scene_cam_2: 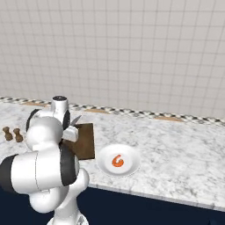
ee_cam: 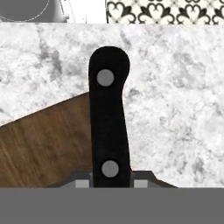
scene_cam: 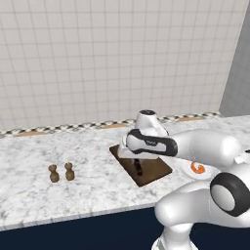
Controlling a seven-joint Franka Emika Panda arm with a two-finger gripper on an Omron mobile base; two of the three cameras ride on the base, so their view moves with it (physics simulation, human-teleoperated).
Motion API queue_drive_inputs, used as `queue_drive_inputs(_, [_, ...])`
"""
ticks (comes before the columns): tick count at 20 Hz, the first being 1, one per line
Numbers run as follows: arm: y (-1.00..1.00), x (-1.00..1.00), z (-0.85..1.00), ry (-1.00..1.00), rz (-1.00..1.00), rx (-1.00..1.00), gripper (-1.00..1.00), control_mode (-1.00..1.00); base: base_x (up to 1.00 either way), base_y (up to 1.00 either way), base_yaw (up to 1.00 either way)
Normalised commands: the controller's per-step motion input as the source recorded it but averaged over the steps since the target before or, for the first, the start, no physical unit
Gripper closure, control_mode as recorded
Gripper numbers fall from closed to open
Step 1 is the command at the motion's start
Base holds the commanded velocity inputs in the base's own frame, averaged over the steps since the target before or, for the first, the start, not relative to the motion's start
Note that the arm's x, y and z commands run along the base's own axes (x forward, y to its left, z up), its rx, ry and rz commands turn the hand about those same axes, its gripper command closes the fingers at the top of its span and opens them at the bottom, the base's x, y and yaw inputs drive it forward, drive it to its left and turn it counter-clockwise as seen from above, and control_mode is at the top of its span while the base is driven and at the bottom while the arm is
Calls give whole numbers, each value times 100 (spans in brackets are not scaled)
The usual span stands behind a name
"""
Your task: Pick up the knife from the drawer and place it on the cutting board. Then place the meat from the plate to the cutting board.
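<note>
Navy cabinet fronts (scene_cam: 73,229) run along the bottom of the left base view, under the edge of the marble counter (scene_cam: 58,146). On the counter the cutting board (scene_cam: 154,172) lies askew, its near corner close to the counter's front edge. The gripper (scene_cam: 138,167) reaches down to it, with the dark handle of the knife (scene_cam: 139,168) at its tip. Two small wooden shakers (scene_cam: 61,172) stand well apart to the left, with bare marble between them and the board. The plate (scene_cam: 188,168) peeks out beside the board's right edge, the meat (scene_cam: 197,168) on it.

From the right base view, the white arm covers much of the board (scene_cam_2: 85,140). The silver blade (scene_cam_2: 75,119) pokes up past the board's far edge. The plate (scene_cam_2: 105,165) lies just beside the board, near the counter's front edge, carrying the meat (scene_cam_2: 117,161). Open marble spreads to its right.

Through the hand view, the fingertips (ee_cam: 81,183) close snugly on the black riveted handle (ee_cam: 109,127). The handle crosses the board's edge (ee_cam: 43,144) and hangs over bare marble. A patterned tile strip (ee_cam: 166,12) borders the far side.
</note>
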Motion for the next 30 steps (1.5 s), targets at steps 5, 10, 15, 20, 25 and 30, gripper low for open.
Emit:
queue_drive_inputs(5, [-55, 17, -41, 5, 17, -11, 100, -100, 0, 0, 0])
queue_drive_inputs(10, [-1, -1, -35, 5, 4, -15, 100, -100, 0, 0, 0])
queue_drive_inputs(15, [4, 11, -33, 0, 0, -12, -100, -100, 0, 0, 0])
queue_drive_inputs(20, [-25, -10, 39, -11, 0, 2, -100, -100, 0, 0, 0])
queue_drive_inputs(25, [-81, -30, 99, -27, 0, 6, -100, -100, 0, 0, 0])
queue_drive_inputs(30, [-100, -66, 51, -24, -1, 0, -100, -100, 0, 0, 0])
